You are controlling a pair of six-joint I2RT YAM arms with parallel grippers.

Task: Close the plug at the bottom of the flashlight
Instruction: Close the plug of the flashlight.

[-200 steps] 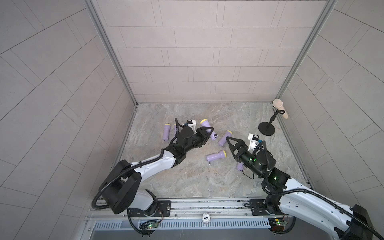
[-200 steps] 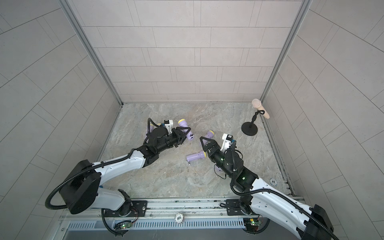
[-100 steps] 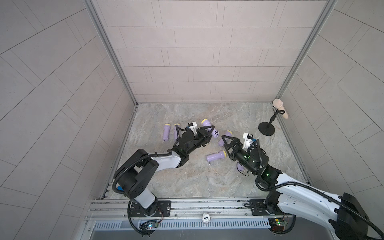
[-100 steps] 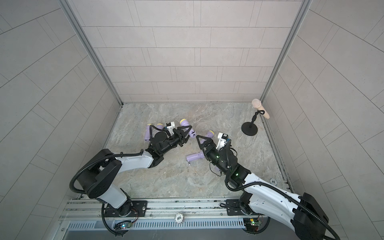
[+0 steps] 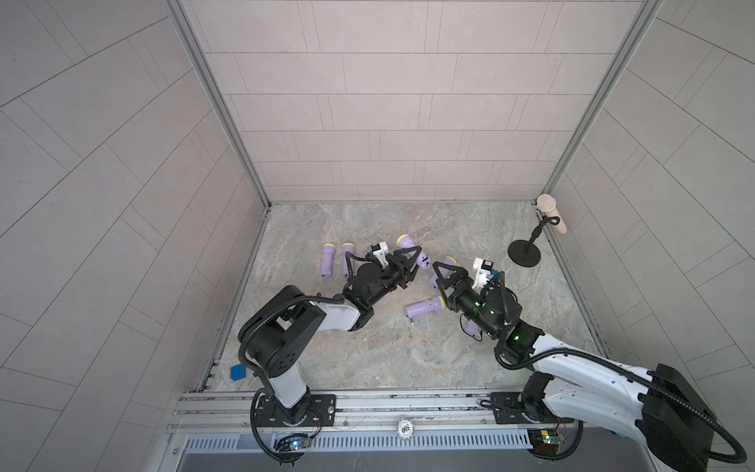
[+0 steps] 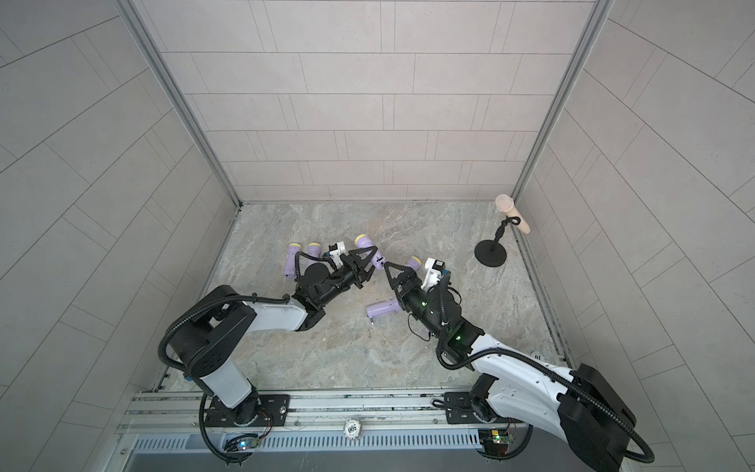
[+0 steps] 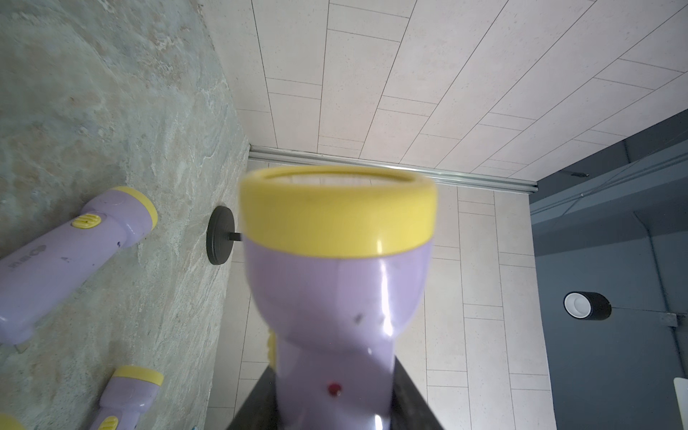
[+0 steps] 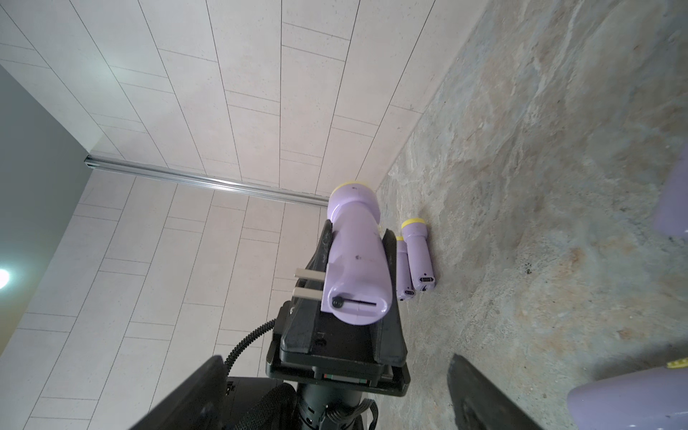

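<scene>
— Above the floor, mid-cell, my left gripper clamped the lilac, yellow-rimmed flashlight, its plug sticking out.
— And the right gripper?
— I saw it spread wide beside the base, empty.

flashlight lilac, yellow rim; tabletop marbled grey-tan; stand black; walls pale grey tiled

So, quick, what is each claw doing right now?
Left gripper: closed on a purple flashlight.
Right gripper: open, holding nothing.
</scene>
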